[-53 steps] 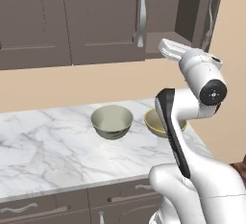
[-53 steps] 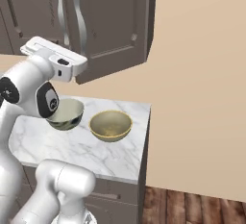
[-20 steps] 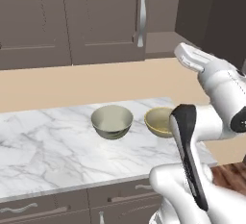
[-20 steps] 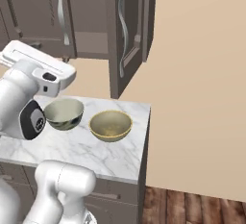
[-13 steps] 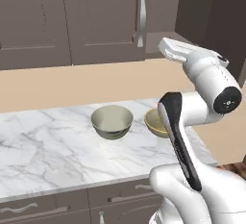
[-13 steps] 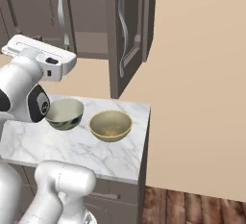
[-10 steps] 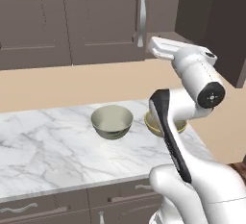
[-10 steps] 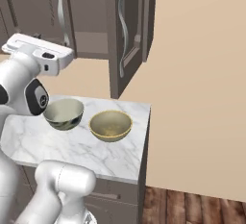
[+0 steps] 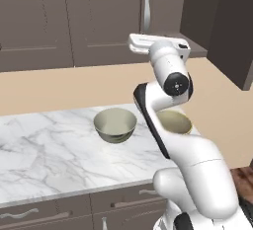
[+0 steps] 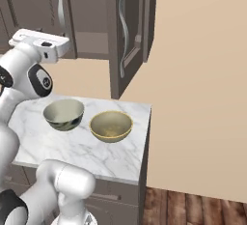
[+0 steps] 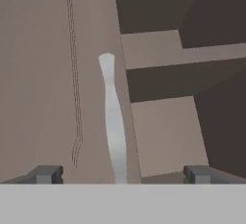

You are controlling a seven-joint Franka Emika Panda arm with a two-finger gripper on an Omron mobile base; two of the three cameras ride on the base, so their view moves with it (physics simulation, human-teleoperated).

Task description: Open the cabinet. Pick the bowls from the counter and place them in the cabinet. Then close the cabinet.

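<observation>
The right door (image 10: 126,35) of the cabinet (image 9: 99,21) now stands swung out, where moments ago it was only partly open, and the arm has swung back leftward. The gripper (image 11: 120,174) faces the left door's silver handle (image 11: 112,117), jaws fully apart and holding nothing. That door (image 9: 106,19) probably comes next. Both bowls, grey-cream (image 9: 115,125) and mustard-yellow (image 10: 111,125), wait on the worktop (image 9: 44,150).

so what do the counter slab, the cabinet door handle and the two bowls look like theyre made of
White grey-veined counter slab: looks like polished marble, going by the veining. Long silver bar handle on the dark brown cabinet door: probably brushed metal, pale sheen. Mustard-yellow bowl and grey-cream bowl: likely glazed ceramic, smooth with a soft shine.
</observation>
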